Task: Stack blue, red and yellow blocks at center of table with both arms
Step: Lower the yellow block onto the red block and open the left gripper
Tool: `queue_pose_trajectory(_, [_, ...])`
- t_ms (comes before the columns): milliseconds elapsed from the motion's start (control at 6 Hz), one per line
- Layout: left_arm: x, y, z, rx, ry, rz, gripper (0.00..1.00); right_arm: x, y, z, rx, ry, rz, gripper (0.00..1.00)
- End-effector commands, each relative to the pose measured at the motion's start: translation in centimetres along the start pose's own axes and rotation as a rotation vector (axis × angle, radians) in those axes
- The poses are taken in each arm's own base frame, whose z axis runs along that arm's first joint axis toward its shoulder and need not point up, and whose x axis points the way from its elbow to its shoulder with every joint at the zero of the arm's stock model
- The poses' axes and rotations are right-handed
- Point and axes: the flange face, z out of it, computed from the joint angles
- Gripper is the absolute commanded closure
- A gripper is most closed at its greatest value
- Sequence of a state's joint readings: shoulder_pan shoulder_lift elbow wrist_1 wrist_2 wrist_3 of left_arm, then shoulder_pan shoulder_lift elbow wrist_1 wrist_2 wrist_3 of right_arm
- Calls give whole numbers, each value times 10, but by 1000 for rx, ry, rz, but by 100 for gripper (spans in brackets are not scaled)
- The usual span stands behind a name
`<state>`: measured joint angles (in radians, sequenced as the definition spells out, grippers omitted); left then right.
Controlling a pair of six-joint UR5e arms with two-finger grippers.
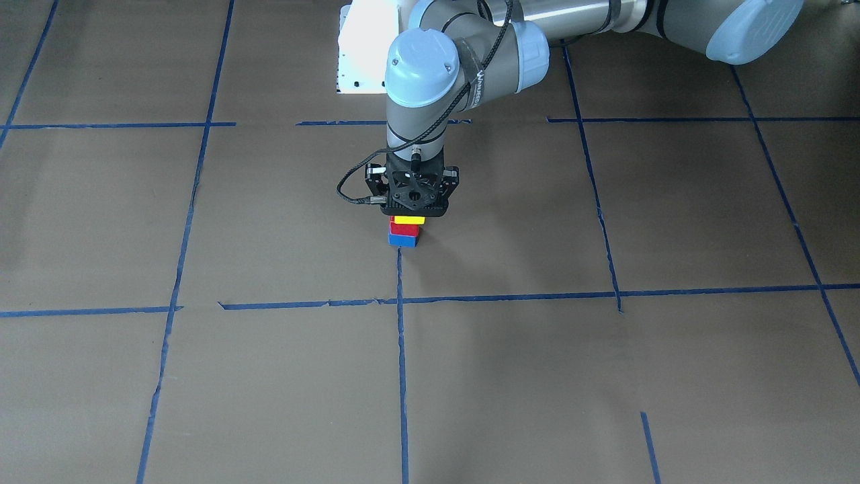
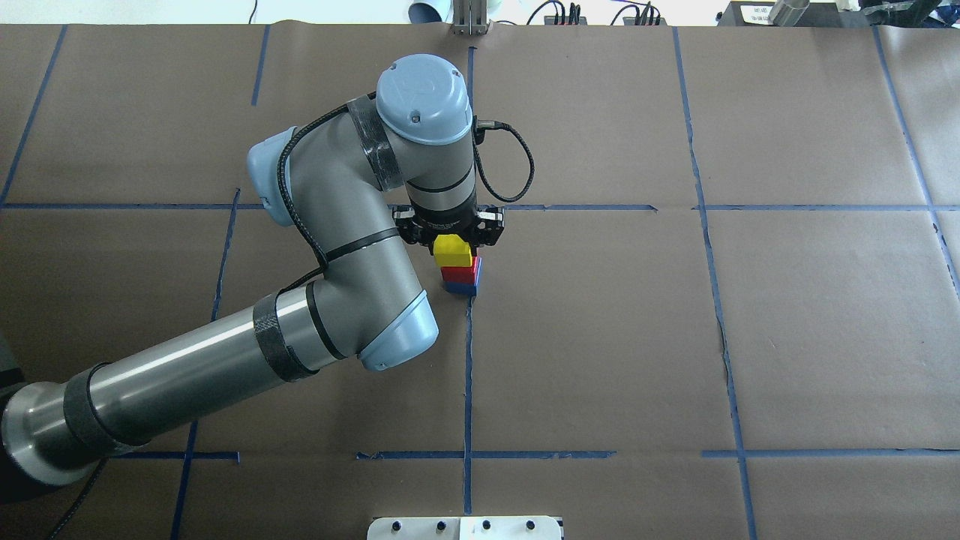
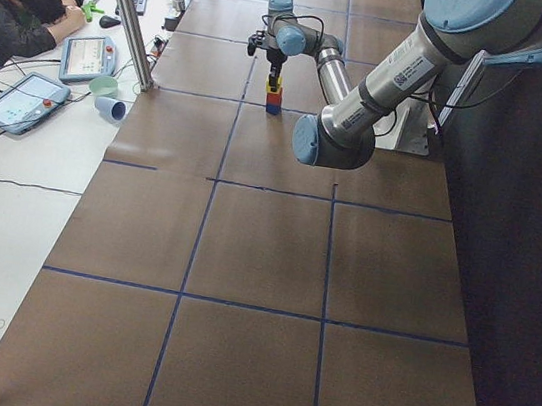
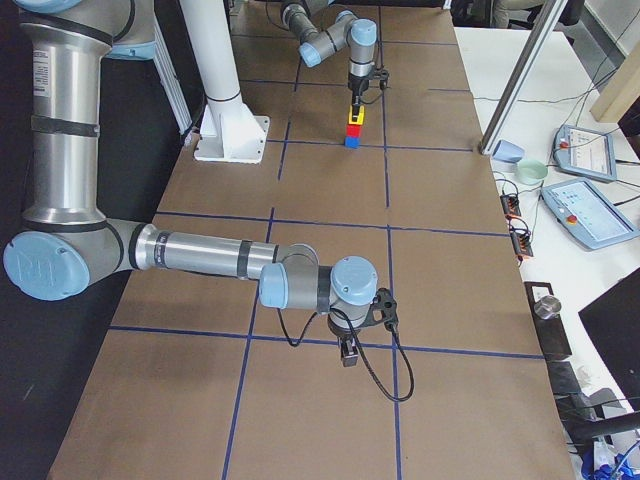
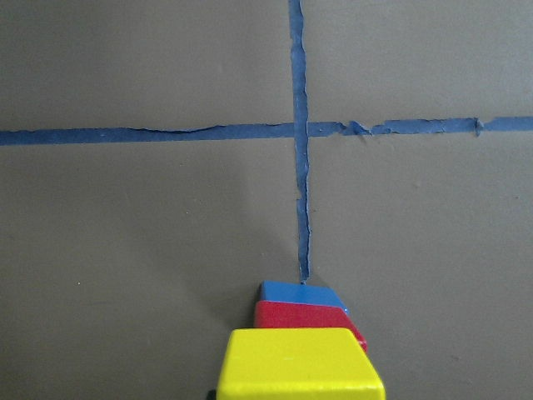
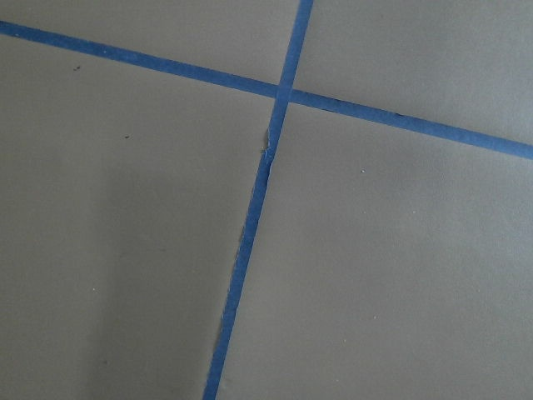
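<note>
Left arm [image 2: 225, 352]: enters from the left edge of the overhead view and bends at the elbow, with the wrist pointing straight down over the middle of the table [image 2: 825, 337].
Left gripper [image 2: 451, 234]: sits directly on top of the stack at the level of the yellow block. Its fingers, under the black wrist bracket, clamp the block.
Yellow block [image 2: 453, 251]: top tier, resting on the red block. In the left wrist view it fills the bottom edge.
Red block [image 2: 462, 274]: middle tier, between yellow and blue and touching both.
Blue block [image 2: 461, 289]: bottom tier, flat on the brown paper at the table's centre. Its edge meets the end of a tape line.
Stack alignment: three tiers, upright, sides roughly flush.
Blue tape grid [image 2: 467, 375]: divides the paper into cells.
White mounting plate [image 2: 465, 527]: at the near edge of the overhead view, on the centre line.
Right arm [image 4: 200, 255]: stretches low across the table's right end, well apart from the stack.
Right gripper [image 4: 347, 352]: points down well above the paper near a tape crossing. Nothing shows beneath it, and its opening cannot be told.
</note>
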<state>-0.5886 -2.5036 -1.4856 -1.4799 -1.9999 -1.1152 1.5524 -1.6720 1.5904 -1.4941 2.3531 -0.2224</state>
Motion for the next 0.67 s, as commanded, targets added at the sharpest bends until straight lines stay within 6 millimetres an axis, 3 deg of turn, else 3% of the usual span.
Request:
queue_pose_trajectory(0, [4,5,3,-6,1,7,61,0,0,0,0,0,0,0])
queue_pose_trajectory(500, [4,7,1,-4,5,9,17,0,0,0,0,0,0,0])
